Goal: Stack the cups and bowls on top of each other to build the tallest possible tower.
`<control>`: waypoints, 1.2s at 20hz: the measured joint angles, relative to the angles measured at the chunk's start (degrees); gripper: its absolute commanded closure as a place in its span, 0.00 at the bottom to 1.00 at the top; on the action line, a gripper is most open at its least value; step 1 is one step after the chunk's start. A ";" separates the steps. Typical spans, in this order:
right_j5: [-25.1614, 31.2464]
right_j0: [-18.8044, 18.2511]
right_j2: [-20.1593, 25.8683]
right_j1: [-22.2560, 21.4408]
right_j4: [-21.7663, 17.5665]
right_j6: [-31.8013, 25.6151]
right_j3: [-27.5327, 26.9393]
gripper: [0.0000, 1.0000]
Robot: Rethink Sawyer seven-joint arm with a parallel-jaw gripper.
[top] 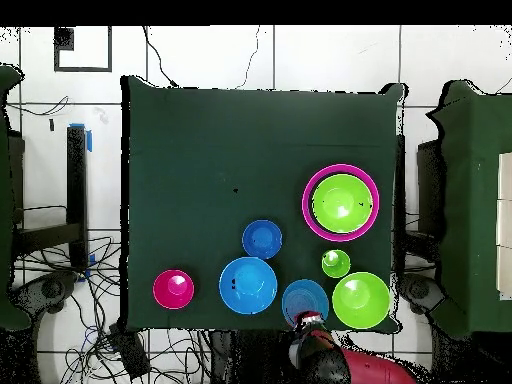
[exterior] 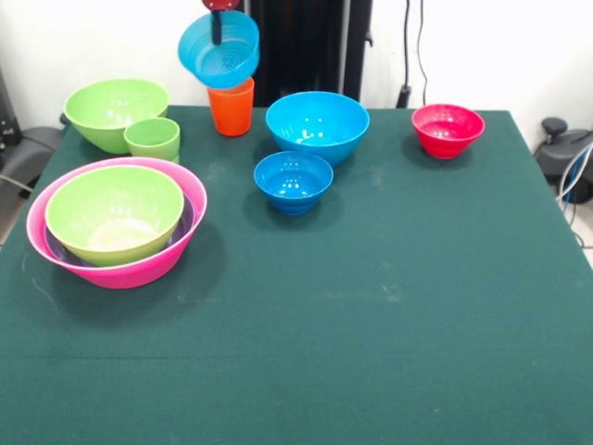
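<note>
Nearest, at the table's [exterior: 389, 306] left, the pink bowl [exterior: 130, 269] nests a purple bowl and a lime bowl [exterior: 113, 211]. Farther back, the gripper [exterior: 218, 17] holds a tilted blue bowl [exterior: 220, 48] by its rim above the orange cup [exterior: 231, 107].

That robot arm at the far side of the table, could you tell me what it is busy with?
The gripper holds a blue bowl tilted in the air above the orange cup. A lime green bowl already sits nested in the pink bowl, with a purple rim between them. Another lime green bowl, the light green cup, two more blue bowls and the red bowl stand loose on the table.
</note>
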 measured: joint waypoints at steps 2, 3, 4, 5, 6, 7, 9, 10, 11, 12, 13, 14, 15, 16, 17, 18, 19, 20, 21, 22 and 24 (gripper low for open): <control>-0.01 -0.42 0.34 0.20 -0.56 0.00 -0.03 1.00; 0.00 -0.65 0.57 0.29 -0.92 0.00 -0.04 1.00; 0.00 -0.89 0.80 0.38 -1.28 0.00 -0.05 1.00; -0.01 -0.91 1.12 0.36 -1.70 0.00 -0.08 1.00; -0.01 -0.91 1.19 0.35 -1.72 0.00 -0.08 1.00; 0.00 -0.92 1.26 0.35 -1.74 0.00 -0.07 1.00; 0.05 -0.93 1.49 0.25 -1.74 0.00 -0.09 1.00; 0.09 -0.94 1.63 0.15 -1.74 0.00 -0.09 1.00; 0.14 -0.94 1.77 0.05 -1.74 0.00 -0.09 1.00; 0.18 -0.94 1.91 -0.04 -1.74 0.00 -0.10 1.00; 0.23 -0.94 2.05 -0.14 -1.74 0.00 -0.10 1.00; 0.27 -0.94 2.19 -0.24 -1.74 0.00 -0.11 1.00; 0.83 -0.78 2.20 -0.37 -1.74 0.00 -0.22 1.00; 1.38 -0.62 2.21 -0.51 -1.75 0.00 -0.34 1.00; 2.18 -0.47 2.20 -0.66 -1.75 0.00 -0.48 1.00; 3.02 -0.31 2.18 -0.78 -1.75 0.00 -0.64 1.00; 3.91 -0.16 2.16 -0.86 -1.76 0.00 -0.84 1.00; 4.80 -0.01 2.14 -0.94 -1.77 0.00 -1.03 1.00; 5.93 0.12 2.14 -0.97 -1.77 0.00 -1.30 1.00; 6.73 0.24 2.10 -0.95 -1.88 0.00 -1.57 1.00; 7.13 0.46 2.00 -0.94 -2.13 0.00 -1.97 1.00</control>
